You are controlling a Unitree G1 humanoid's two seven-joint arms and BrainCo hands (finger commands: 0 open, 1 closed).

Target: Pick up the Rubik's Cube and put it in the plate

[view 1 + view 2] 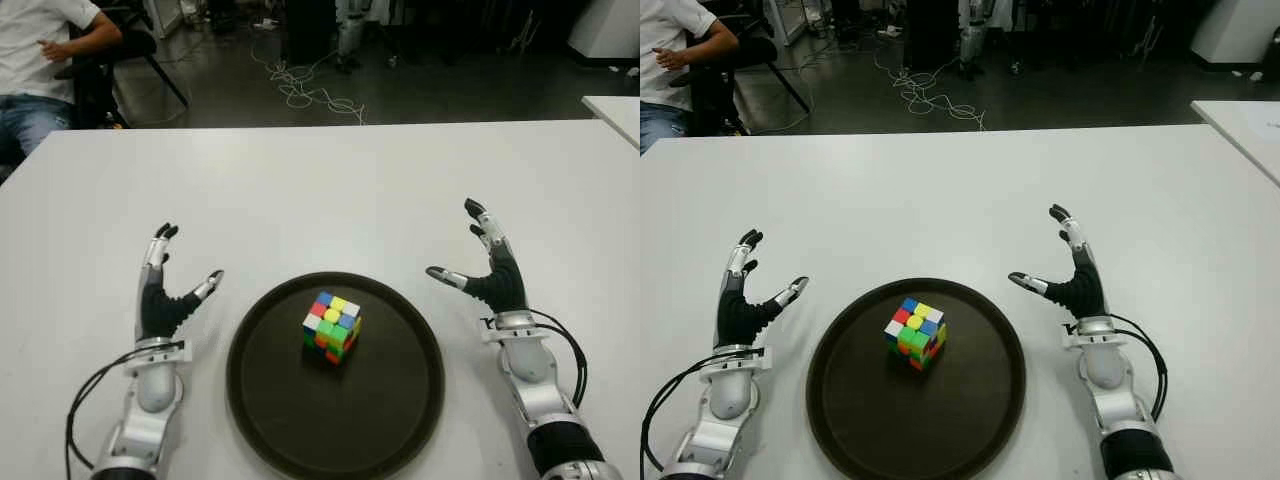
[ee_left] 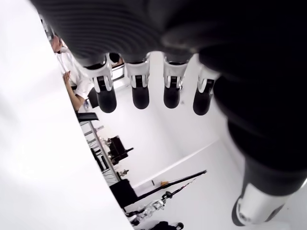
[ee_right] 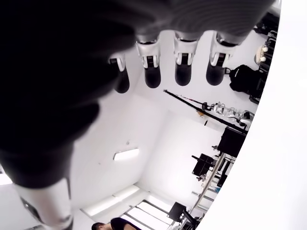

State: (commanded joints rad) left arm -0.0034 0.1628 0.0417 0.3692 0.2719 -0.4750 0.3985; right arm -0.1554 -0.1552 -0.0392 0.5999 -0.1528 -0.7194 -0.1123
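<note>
The Rubik's Cube stands inside the dark round plate near the table's front edge, a little behind the plate's centre. My left hand is to the left of the plate, fingers spread and holding nothing. My right hand is to the right of the plate, also spread and holding nothing. Neither hand touches the cube or the plate. Both wrist views show straight fingers and fingers with nothing between them.
The white table stretches far back behind the plate. A second white table edge shows at the far right. A seated person is beyond the table's far left corner, with cables on the floor.
</note>
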